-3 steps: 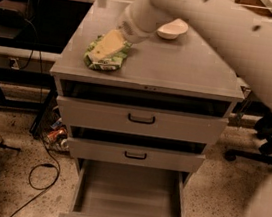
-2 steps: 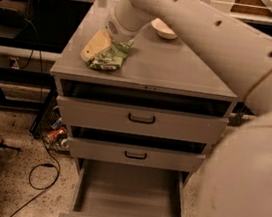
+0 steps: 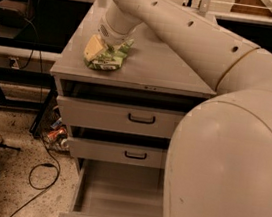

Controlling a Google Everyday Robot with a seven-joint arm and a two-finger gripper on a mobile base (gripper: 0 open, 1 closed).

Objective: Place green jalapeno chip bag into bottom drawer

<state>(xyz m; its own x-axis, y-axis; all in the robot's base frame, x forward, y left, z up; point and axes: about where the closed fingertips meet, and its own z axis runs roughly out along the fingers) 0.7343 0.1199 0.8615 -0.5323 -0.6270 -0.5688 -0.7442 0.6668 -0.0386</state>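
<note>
The green jalapeno chip bag [image 3: 108,58] lies on the grey cabinet top [image 3: 157,68] near its front left corner. My gripper [image 3: 100,50] reaches down from the upper right and sits right on the bag's left part, touching it. The bottom drawer [image 3: 118,199] is pulled out below the two shallower drawers, a wide grey tray with a small dark handle at its front edge. Nothing shows inside it. My arm fills the right side of the view and hides the cabinet's right part.
The top drawer [image 3: 119,117] and middle drawer [image 3: 117,152] stand slightly pulled out. Cables [image 3: 41,173] and a red object [image 3: 56,134] lie on the floor left of the cabinet. Dark shelving stands behind at the left.
My arm has swung left and forward and now covers more of the view. The gripper has come down onto the chip bag. The white bowl at the back is now hidden.
</note>
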